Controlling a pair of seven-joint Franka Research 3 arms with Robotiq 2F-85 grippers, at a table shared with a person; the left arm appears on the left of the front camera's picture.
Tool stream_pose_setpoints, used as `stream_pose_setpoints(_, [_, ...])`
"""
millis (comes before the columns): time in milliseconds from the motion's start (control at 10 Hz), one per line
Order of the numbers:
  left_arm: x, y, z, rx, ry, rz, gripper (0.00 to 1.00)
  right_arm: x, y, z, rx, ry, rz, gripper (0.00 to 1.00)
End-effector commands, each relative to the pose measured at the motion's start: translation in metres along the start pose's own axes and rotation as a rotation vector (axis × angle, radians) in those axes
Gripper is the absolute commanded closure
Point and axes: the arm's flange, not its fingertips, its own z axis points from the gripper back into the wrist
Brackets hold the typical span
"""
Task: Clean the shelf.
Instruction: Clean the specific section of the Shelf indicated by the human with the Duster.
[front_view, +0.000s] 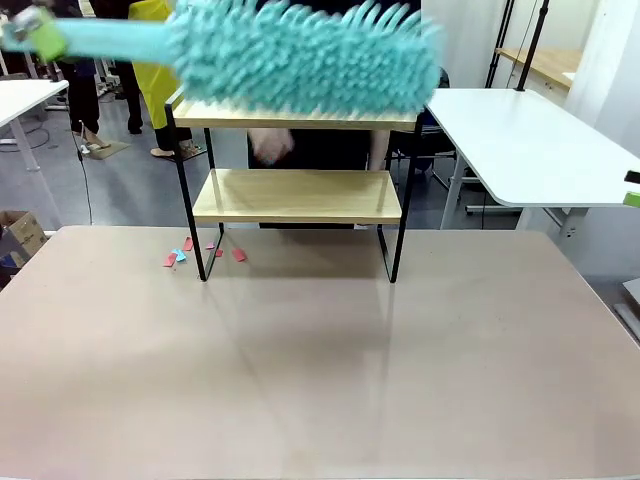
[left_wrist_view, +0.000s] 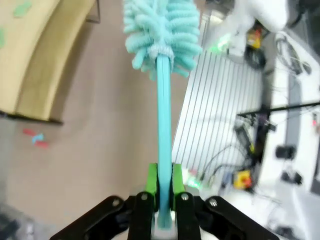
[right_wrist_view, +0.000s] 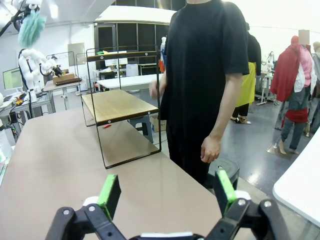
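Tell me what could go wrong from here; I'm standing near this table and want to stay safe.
The duster, clamped in the left pincer, is blurred with motion at the top board of the thin-framed shelf; a low pass might shove or tip it.
The person stands right behind the shelf, a hand near it; the duster could brush that hand.
Paper scraps lie on the table by a shelf leg; sweeping may scatter more.

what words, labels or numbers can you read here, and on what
None can be read.
Duster: plain teal, no print seen.
Shelf: bare wood and black frame, no label seen.
Cardboard box: any marking is too small and blurred to read.
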Motion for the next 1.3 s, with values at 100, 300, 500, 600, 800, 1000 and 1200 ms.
stream_pose_setpoints(100, [0.042, -0.014, -0.006, 0.027, -0.205, 0.228, 0.86, 0.007, 0.002, -0.003, -0.003, 0.033, -0.010, 0.00])
stream_pose_setpoints(300, [0.078, -0.032, -0.018, 0.132, -0.219, 0.374, 0.86, 0.007, 0.002, -0.003, -0.003, 0.033, -0.010, 0.00])
stream_pose_setpoints(500, [0.125, -0.052, -0.032, 0.262, -0.199, 0.565, 0.86, 0.007, 0.002, -0.003, -0.003, 0.033, -0.010, 0.00])
stream_pose_setpoints(600, [0.149, -0.057, -0.037, 0.337, -0.216, 0.666, 0.86, 0.007, 0.002, -0.003, -0.003, 0.033, -0.010, 0.00])
stream_pose_setpoints(800, [0.200, -0.060, -0.054, 0.401, -0.232, 0.786, 0.86, 0.007, 0.002, -0.003, -0.003, 0.033, -0.010, 0.00])
stream_pose_setpoints(1000, [0.246, -0.061, -0.079, 0.420, -0.196, 0.842, 0.86, 0.007, 0.002, -0.003, -0.003, 0.033, -0.010, 0.00])
stream_pose_setpoints(1200, [0.212, -0.063, -0.084, 0.412, -0.228, 0.810, 0.86, 0.007, 0.002, -0.003, -0.003, 0.033, -0.010, 0.00])
